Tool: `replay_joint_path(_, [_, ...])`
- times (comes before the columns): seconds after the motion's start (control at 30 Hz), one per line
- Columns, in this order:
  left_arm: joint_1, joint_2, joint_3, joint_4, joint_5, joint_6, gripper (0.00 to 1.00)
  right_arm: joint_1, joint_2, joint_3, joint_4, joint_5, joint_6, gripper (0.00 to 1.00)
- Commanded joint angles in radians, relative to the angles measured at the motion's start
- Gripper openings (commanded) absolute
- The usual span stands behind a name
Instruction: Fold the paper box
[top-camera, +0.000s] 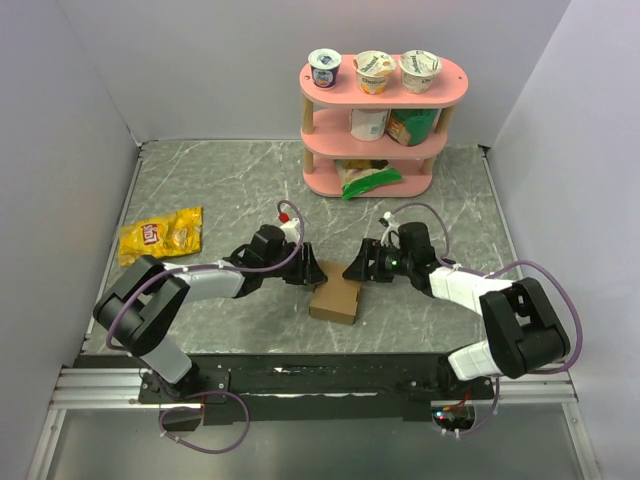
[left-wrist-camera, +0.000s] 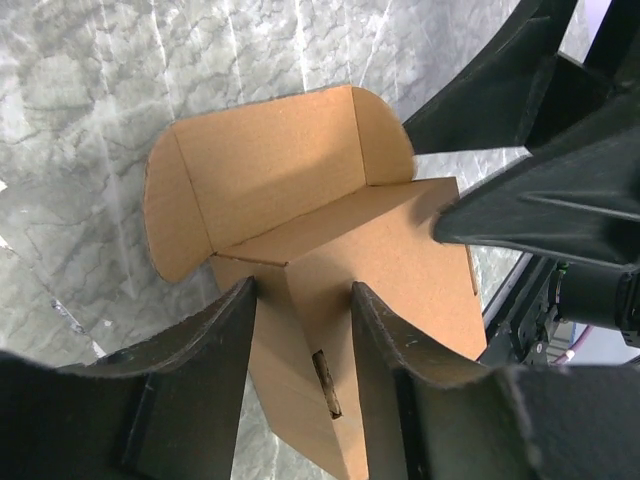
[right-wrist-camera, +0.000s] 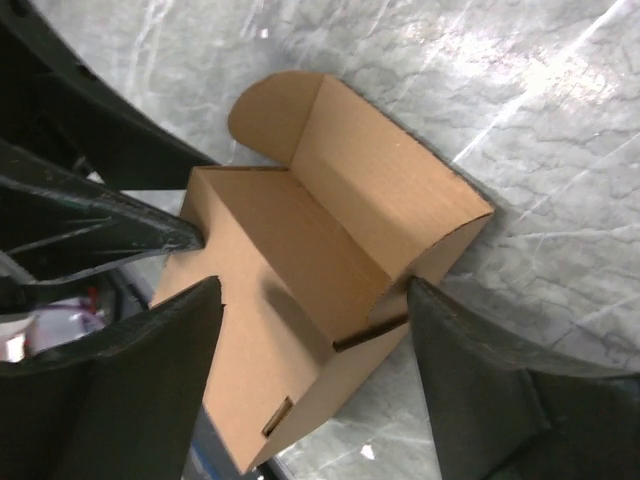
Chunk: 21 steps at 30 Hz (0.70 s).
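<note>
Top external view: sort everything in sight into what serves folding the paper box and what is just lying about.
For the job: paper box; left end effector; right end effector.

Lying about: yellow snack bag; pink shelf; three yogurt cups on its top tier; green bag on its bottom tier.

Paper box (top-camera: 335, 298): plain brown cardboard, partly folded. Side walls up, body squared. Lid panel open, standing, rounded tab at each end. Slot cut in one wall. Sits front-centre on grey marbled table (top-camera: 220, 190).
</note>
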Motion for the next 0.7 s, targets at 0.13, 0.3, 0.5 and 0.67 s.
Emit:
replay_joint_path(0.13, [-0.034, 0.022, 0.043, -0.005, -0.049, 0.017, 0.46, 0.064, 0.015, 0.043, -0.011, 0.075, -0.012, 0.7])
replay_joint_path(0.3, [-0.034, 0.002, 0.046, -0.046, -0.097, 0.038, 0.5, 0.062, -0.056, 0.07, -0.123, 0.13, -0.061, 0.76])
replay_joint_path(0.5, [-0.029, -0.07, 0.112, -0.124, -0.23, 0.127, 0.87, -0.01, -0.168, 0.13, -0.246, 0.171, -0.168, 1.0])
replay_joint_path(0.67, [-0.029, -0.162, 0.166, -0.195, -0.301, 0.166, 0.99, -0.079, -0.064, 0.236, -0.225, 0.048, -0.25, 1.0])
